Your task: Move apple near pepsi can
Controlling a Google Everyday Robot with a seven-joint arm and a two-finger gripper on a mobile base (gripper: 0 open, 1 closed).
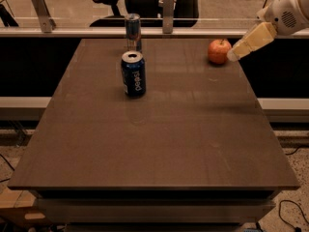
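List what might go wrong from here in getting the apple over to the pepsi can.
1. The gripper hangs just right of the small round red-orange apple, near the far right edge of the dark brown table; a glancing touch might roll the apple away before it is gripped.
2. The dark blue pepsi can stands upright with a taller, slimmer blue-and-silver can close behind it; an apple brought in low or released rolling could tip either.

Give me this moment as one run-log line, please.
end effector: right of apple, back right of table | pepsi can: upright, left of centre | apple not yet near pepsi can
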